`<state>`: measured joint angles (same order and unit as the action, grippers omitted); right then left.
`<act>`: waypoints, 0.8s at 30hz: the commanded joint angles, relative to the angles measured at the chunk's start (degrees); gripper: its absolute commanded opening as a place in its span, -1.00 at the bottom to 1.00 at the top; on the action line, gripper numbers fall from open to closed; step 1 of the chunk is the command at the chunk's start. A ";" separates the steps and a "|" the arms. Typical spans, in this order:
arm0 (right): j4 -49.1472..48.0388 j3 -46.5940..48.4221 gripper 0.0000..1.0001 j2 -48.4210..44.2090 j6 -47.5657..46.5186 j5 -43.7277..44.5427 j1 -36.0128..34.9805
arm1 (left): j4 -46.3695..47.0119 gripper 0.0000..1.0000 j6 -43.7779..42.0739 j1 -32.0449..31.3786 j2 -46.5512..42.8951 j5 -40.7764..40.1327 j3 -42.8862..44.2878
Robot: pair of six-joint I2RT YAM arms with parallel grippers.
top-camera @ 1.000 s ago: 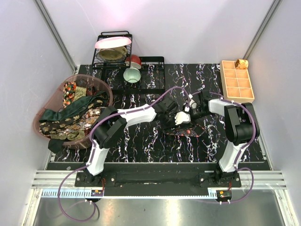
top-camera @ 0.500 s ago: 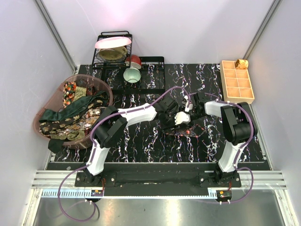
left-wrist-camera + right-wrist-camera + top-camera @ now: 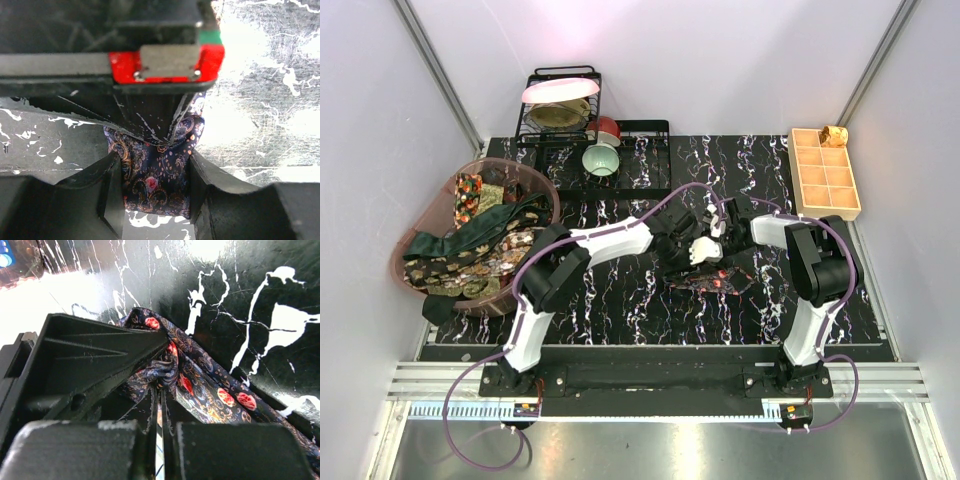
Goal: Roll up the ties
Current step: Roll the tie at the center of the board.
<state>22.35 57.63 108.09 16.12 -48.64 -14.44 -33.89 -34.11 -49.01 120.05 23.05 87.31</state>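
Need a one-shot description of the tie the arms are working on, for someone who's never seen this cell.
On the black marbled table, look mid-table where the left gripper and right gripper meet. The tie lies bunched between them. Unlike the green and gold ties heaped in the pink basket at left, it is navy paisley with red dots.

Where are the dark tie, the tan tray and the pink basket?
dark tie [image 3: 155, 185]: left wrist view, middle of the bunched fabric.
tan tray [image 3: 824, 170]: top view, middle divider.
pink basket [image 3: 505, 163]: top view, far rim.
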 commanded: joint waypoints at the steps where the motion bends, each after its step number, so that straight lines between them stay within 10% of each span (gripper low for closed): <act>1: 1.73 0.73 -1.00 0.81 -2.40 2.76 -0.94 | -4.70 -0.01 2.46 0.85 3.26 2.09 -0.73; 17: 9.03 3.54 -1.00 4.76 -6.01 14.36 -0.94 | 31.06 0.89 9.49 7.00 -12.73 16.77 -23.13; 24: 10.17 4.60 -1.00 6.43 -6.10 14.89 -0.94 | 40.56 0.95 14.07 7.00 -11.42 14.74 -26.57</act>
<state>30.81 62.26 111.74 12.88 -43.55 -14.66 -2.61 -22.59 -41.89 109.25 36.80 62.28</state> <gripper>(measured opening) 0.017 0.981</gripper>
